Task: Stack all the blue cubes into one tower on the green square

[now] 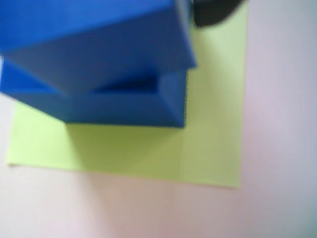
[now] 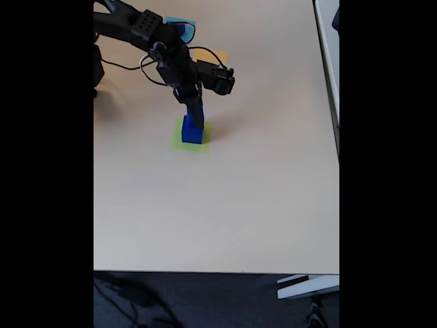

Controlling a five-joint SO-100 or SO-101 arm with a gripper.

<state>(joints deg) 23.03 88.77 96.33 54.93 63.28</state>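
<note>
In the wrist view a dark blue cube (image 1: 99, 44) fills the upper left, close to the camera, with one black finger (image 1: 213, 12) against its right edge. Just below it, a second blue cube (image 1: 124, 106) rests on the lime-green square (image 1: 208, 139), and the upper cube is offset from it toward the upper left. In the fixed view the gripper (image 2: 194, 115) points down onto the short blue tower (image 2: 192, 131) on the green square (image 2: 179, 142). The gripper looks shut on the upper cube. Whether that cube touches the lower one is unclear.
A light-blue paper square (image 2: 181, 22) and an orange one (image 2: 212, 55) lie behind the arm (image 2: 147, 31) near the table's far edge. The pale tabletop (image 2: 225, 205) stretches wide in front of the tower. A cable loops beside the wrist.
</note>
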